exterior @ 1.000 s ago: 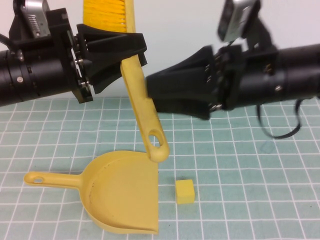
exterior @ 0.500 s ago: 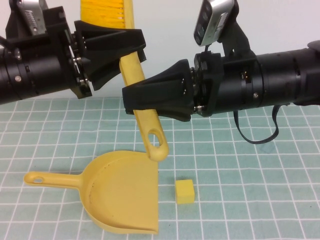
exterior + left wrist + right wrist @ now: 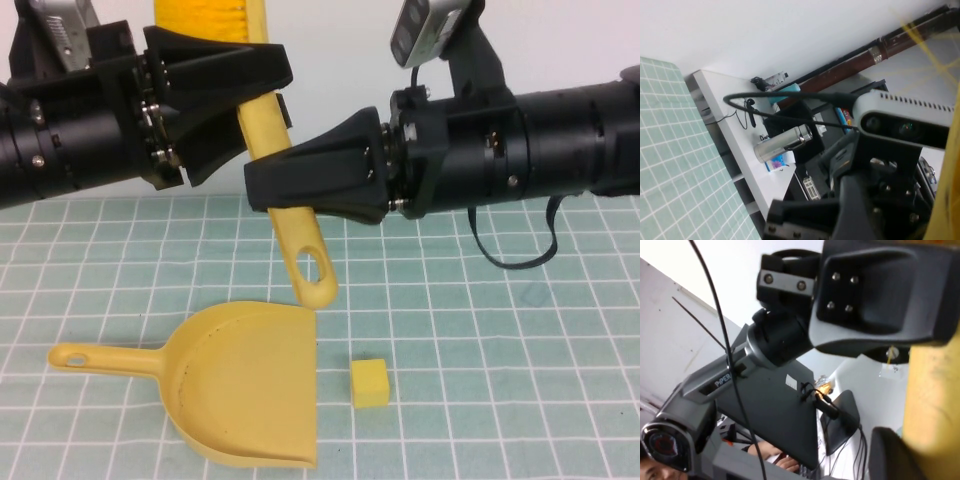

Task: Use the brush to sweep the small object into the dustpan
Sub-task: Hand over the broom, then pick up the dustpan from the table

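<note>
Both arms are hovering above the far part of the counter (image 3: 520, 330), handing over one yellow brush (image 3: 283, 190). Left gripper (image 3: 262, 92) is releasing the upper handle just under the bristles. Right gripper (image 3: 268, 190) is closing on the handle lower down, from the opposite side. Brush is hanging tilted, looped end dangling high above the counter. Dustpan is lying near the front edge, left of centre. Small yellow cube (image 3: 369, 383) is sitting just beside its open mouth, not touching.
</note>
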Controlling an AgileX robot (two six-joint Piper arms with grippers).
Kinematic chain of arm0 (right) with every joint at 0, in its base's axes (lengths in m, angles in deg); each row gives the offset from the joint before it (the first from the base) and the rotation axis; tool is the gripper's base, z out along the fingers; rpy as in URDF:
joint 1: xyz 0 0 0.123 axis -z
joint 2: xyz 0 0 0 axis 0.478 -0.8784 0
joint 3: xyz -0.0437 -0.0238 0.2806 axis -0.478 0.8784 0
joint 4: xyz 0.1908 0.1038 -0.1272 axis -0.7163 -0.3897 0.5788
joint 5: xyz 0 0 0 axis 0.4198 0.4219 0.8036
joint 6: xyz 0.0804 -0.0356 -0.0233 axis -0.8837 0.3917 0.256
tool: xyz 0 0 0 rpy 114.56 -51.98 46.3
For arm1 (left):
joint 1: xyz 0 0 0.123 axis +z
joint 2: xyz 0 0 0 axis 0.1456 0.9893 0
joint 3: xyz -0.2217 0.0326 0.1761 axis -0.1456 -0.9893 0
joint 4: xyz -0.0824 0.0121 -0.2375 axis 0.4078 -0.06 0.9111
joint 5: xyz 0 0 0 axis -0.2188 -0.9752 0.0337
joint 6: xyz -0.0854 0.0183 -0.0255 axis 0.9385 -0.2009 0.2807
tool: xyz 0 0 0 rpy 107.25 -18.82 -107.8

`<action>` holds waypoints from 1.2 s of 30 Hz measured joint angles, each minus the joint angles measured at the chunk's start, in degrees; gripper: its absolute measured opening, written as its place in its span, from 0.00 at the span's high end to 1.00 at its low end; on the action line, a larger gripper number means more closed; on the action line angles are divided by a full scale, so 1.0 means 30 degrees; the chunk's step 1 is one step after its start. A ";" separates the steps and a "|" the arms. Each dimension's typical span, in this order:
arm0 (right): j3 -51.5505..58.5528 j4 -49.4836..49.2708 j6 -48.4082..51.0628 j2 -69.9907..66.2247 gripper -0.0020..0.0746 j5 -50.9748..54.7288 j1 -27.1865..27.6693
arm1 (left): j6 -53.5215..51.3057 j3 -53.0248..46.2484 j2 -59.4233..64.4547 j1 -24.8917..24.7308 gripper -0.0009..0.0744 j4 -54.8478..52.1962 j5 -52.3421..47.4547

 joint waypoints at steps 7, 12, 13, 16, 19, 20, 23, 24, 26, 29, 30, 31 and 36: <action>-0.1406 0.0275 -0.0839 0.0132 0.75 0.0037 0.1933 | 0.0000 -0.0036 0.0000 -0.0034 0.44 -0.0168 -0.0004; -0.1741 0.0930 -0.2211 0.0386 0.75 0.0270 0.3771 | 0.0033 -0.0036 -0.0043 -0.0034 0.49 -0.0248 0.0054; -0.1741 0.1762 -0.2599 0.0373 0.75 0.0270 0.3996 | 0.0033 -0.0036 -0.0075 0.0009 0.55 -0.0248 0.0054; -0.1741 0.5973 -0.4738 0.0588 0.75 0.0270 0.4356 | -0.0258 -0.0036 -0.0452 0.0500 0.80 -0.1617 0.0054; -0.1741 1.1256 -0.7268 0.0853 0.75 0.0521 0.4322 | -0.0449 0.0063 -0.0808 0.0972 0.93 -0.4212 0.0005; -0.1741 1.3134 -0.8156 0.0972 0.75 0.0661 0.4232 | -0.0496 0.0216 -0.0926 0.1140 0.95 -0.5070 0.0049; -0.1741 1.8372 -1.0581 0.1074 0.75 0.0838 0.3748 | -0.0977 0.0853 -0.1395 0.1341 0.98 -0.9704 0.1499; -0.1741 2.0016 -1.1448 0.1108 0.75 0.0838 0.3526 | -0.1016 0.1016 -0.1540 0.1341 0.98 -1.1755 0.2215; -0.1697 2.2623 -1.2886 0.1108 0.75 0.0884 0.3010 | -0.1016 0.1077 -0.1618 0.1341 0.99 -1.5091 0.3225; -0.1096 2.5398 -1.4745 0.1108 0.75 0.0770 0.1926 | -0.1016 0.1077 -0.1618 0.1341 0.99 -1.8458 0.4095; -0.0661 2.5968 -1.5205 0.1155 0.75 0.0474 0.1501 | -0.1016 0.1077 -0.1574 0.1341 0.99 -1.9340 0.4355; -0.0237 2.6416 -1.5506 0.1151 0.75 0.0106 0.1143 | -0.1214 0.1077 -0.1440 0.1306 0.98 -2.0133 0.4519; 0.2683 2.7465 -1.6896 0.1195 0.75 -0.2388 -0.0611 | -0.1408 0.1077 -0.0446 0.1306 0.80 -2.2617 0.4788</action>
